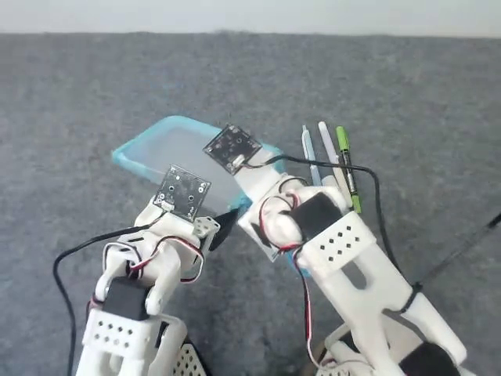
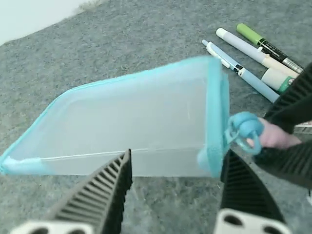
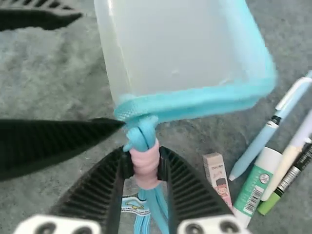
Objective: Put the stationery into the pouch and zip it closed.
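Pouch [image 2: 136, 122], translucent with turquoise trim, has one corner held up off the grey carpet [image 1: 78, 94]. The right gripper [image 3: 144, 157] has its jaws clamped on the pink zipper pull [image 3: 145, 168] at one corner. The left gripper [image 2: 178, 161] hovers at the near edge, jaws spread wide. Beside the pouch lie a blue pen [image 2: 239, 70], white pen [image 2: 248, 48], green marker [image 2: 265, 44], glue stick [image 3: 253, 187] and small pink box [image 3: 218, 180].

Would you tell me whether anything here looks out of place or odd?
Nothing is spilled or damaged. The translucent turquoise-trimmed pouch looks empty, yet the right gripper clamps its pink zip pull; the blue, white and green pens lie outside it.
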Robot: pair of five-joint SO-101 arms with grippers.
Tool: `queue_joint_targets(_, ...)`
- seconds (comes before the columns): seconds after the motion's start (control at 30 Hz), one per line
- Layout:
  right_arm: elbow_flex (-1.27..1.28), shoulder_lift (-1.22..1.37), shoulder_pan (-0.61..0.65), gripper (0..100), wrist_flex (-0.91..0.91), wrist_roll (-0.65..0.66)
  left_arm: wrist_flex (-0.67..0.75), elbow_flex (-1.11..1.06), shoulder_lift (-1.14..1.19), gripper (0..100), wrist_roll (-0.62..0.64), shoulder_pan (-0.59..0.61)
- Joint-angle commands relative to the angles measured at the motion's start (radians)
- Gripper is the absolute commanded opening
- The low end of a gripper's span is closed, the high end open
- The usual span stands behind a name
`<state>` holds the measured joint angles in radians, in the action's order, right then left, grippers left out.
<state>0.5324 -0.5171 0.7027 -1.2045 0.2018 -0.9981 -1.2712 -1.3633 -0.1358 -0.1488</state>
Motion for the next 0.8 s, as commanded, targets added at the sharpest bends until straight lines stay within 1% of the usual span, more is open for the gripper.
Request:
queue_joint_targets(0.0,-0.058,-0.007,0.016,0.6,-0.007,0.018,0.048,0.016,-0.018,29,0.014,-0.008)
queue_joint_targets(0.27,-0.066,0.007,0.018,0.6,-0.007,0.018,0.074,-0.002,-0.011,29,0.012,-0.008)
queue_joint_targets(0.47,-0.123,0.016,0.019,0.6,-0.036,0.018,0.16,-0.068,-0.011,29,0.009,-0.009)
queue_joint_targets(0.63,-0.16,0.016,0.019,0.6,-0.074,0.018,0.164,-0.079,-0.011,29,0.009,-0.075)
queue_joint_targets(0.77,-0.16,0.013,0.019,0.6,-0.079,0.02,0.166,-0.084,-0.011,29,0.008,-0.081)
